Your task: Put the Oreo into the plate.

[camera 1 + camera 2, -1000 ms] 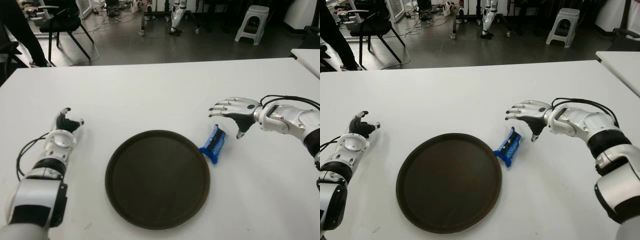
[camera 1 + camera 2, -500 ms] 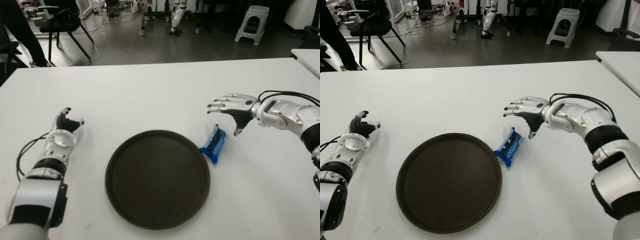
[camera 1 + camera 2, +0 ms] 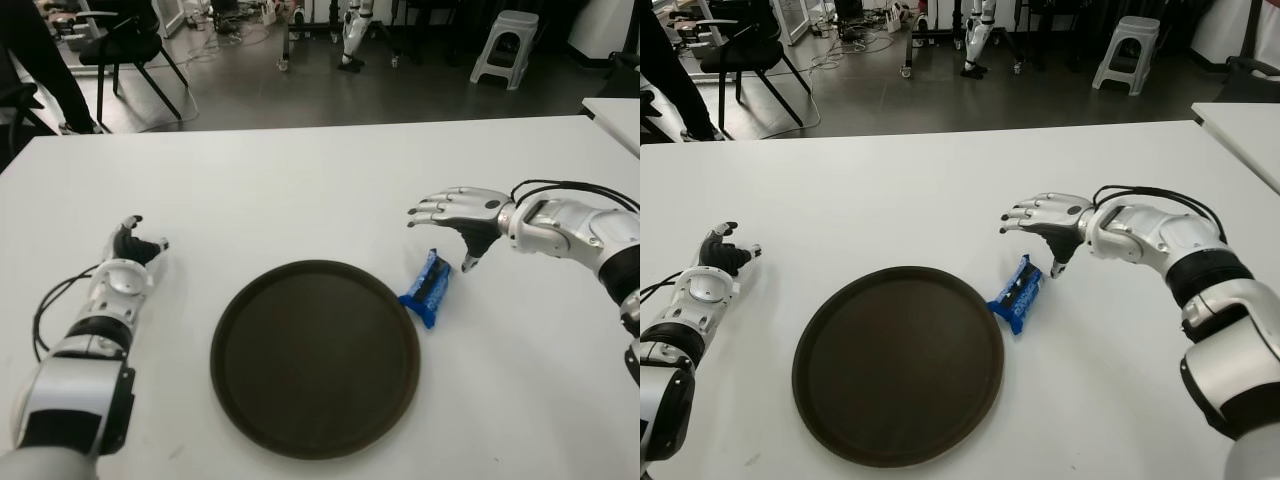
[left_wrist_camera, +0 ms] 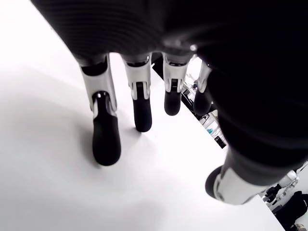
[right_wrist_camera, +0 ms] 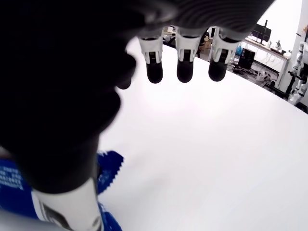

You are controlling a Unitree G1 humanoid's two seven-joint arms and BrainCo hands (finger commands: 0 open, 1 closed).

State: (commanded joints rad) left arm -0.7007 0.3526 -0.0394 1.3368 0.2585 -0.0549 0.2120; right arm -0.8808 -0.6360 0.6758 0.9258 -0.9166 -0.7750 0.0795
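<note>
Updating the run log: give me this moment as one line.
phase: reach | right hand: open, above Oreo, no contact | Oreo: on table, beside plate | left hand: open, idle, left of plate

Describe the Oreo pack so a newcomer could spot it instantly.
Start at the big round dark plate in the middle of the white table. Just off the plate's right rim lies the Oreo pack, a small blue wrapper with a dark panel, tilted on the tabletop. It is the only blue item there, sitting right below the open right robot hand hovering over it.
</note>
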